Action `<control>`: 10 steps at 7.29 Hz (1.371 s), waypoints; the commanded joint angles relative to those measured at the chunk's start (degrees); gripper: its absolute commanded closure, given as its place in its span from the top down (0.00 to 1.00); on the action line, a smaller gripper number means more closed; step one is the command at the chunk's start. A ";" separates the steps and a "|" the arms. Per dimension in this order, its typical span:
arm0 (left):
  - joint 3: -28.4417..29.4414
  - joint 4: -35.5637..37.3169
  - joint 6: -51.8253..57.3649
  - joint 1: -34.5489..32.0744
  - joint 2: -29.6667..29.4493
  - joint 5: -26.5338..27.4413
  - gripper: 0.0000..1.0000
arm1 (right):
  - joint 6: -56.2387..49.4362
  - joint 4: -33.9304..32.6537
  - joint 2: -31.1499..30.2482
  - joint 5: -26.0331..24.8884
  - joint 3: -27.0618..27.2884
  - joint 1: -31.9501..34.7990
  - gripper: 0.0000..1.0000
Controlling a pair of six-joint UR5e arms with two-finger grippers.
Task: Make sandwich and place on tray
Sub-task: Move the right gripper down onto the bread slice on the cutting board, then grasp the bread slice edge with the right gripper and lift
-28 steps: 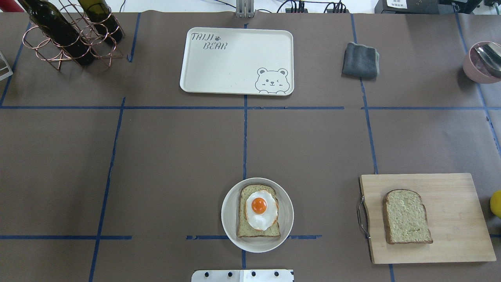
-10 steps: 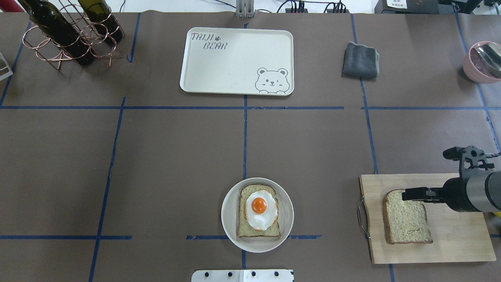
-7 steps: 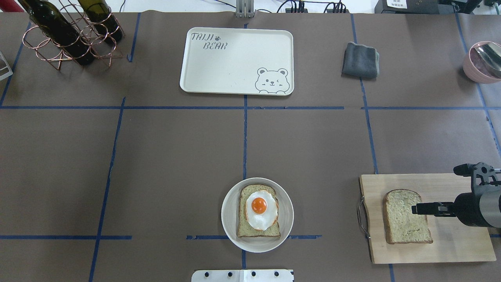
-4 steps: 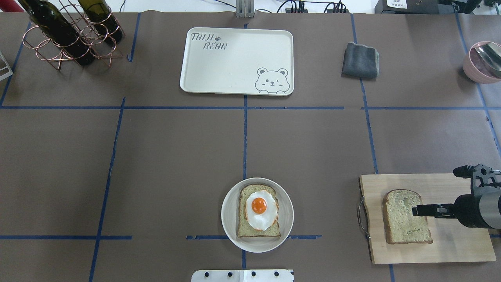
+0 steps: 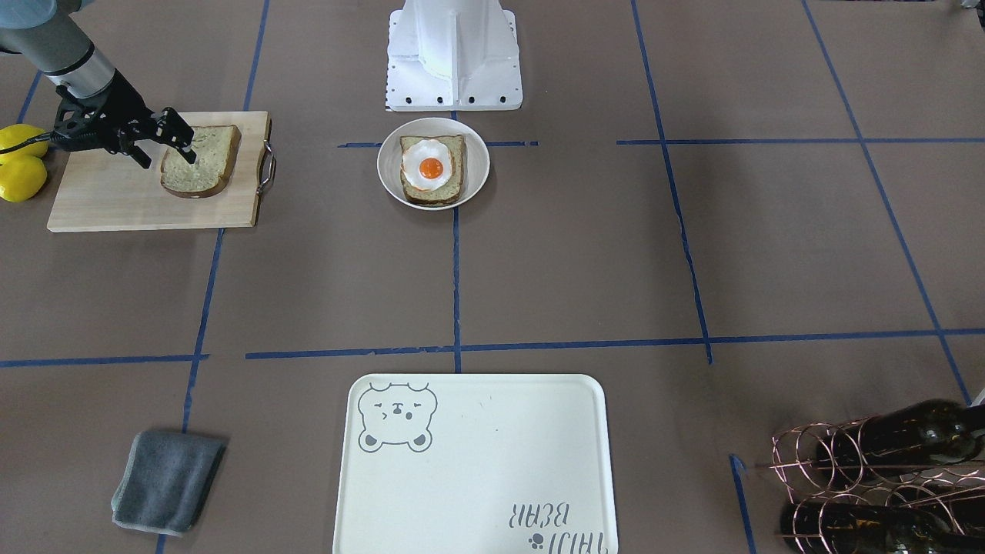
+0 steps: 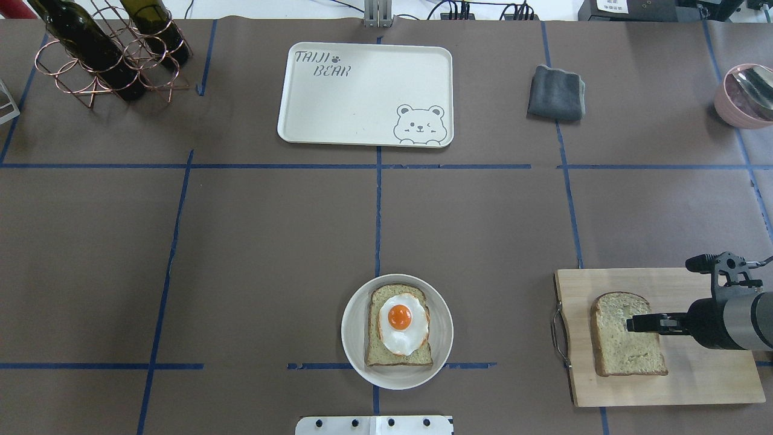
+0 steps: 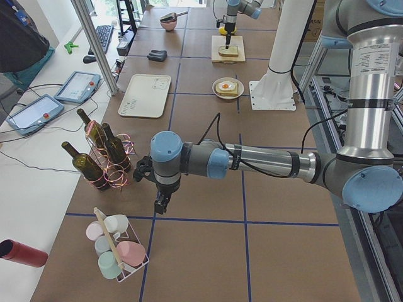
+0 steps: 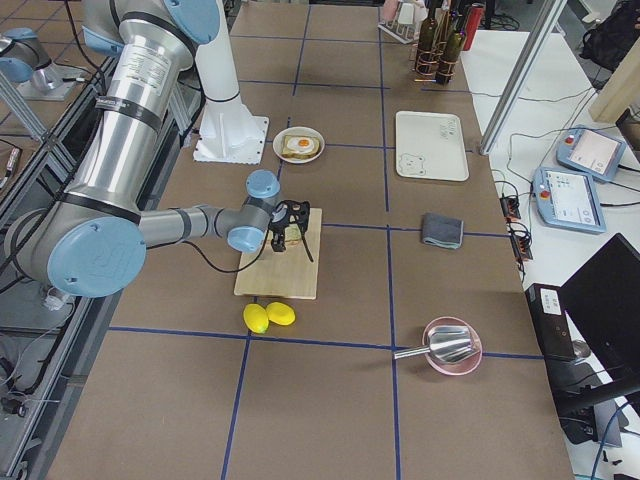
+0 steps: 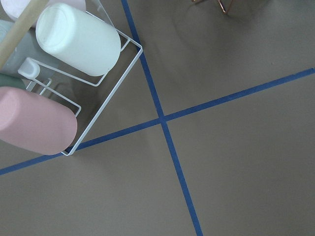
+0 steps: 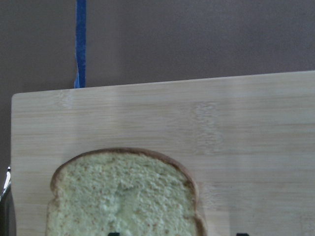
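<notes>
Sandwich (image 6: 386, 357): not stacked; I see two parts, both on the robot's side of the bench (image 6: 272, 241).
Plated slice (image 6: 395, 359): flat in a round white plate (image 6: 350, 338), close in front of the robot's base, with the fried egg (image 6: 401, 329) on top, yolk up.
Loose slice (image 6: 616, 353): flat on the wooden cutting board (image 6: 712, 374), toward its handle end, on the robot's right.
Right hand (image 6: 633, 324): over the loose slice's right edge. My wrist feed shows the two fingertips spread apart, one above the crumb and the other above bare board beside the crust, so the hand is not closed on the slice. I cannot tell if it touches the bread.
Right arm: comes in from the right edge of the overhead view. The forearm is low and close to level over the board, and the hand points almost straight down.
Tray (image 6: 362, 96): centre of the far side of the bench, well apart from both slices.
Left hand (image 7: 161, 204): points down over the bench's far left end, between the bottle rack (image 7: 104, 154) and the wire cup rack (image 7: 119, 251). I cannot tell if it is spread or pressed together.
Left arm: stretched long and roughly level.
Around: grey cloth (image 6: 555, 93) to the right of the tray, two lemons (image 5: 21, 178) just beside the board's outer end, and a pink bowl (image 6: 734, 103) with a metal scoop at the far right.
</notes>
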 commanded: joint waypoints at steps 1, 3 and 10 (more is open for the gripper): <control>0.00 0.04 -0.04 0.00 0.13 -0.01 1.00 | -0.07 -0.33 0.17 0.05 0.19 -0.02 0.63; 0.09 0.04 -0.04 0.00 0.13 -0.01 1.00 | -0.07 -0.33 0.00 0.32 0.45 0.16 0.26; 0.09 0.04 -0.31 0.00 0.21 -0.01 1.00 | -0.07 -0.33 -0.27 4.33 5.27 3.73 0.00</control>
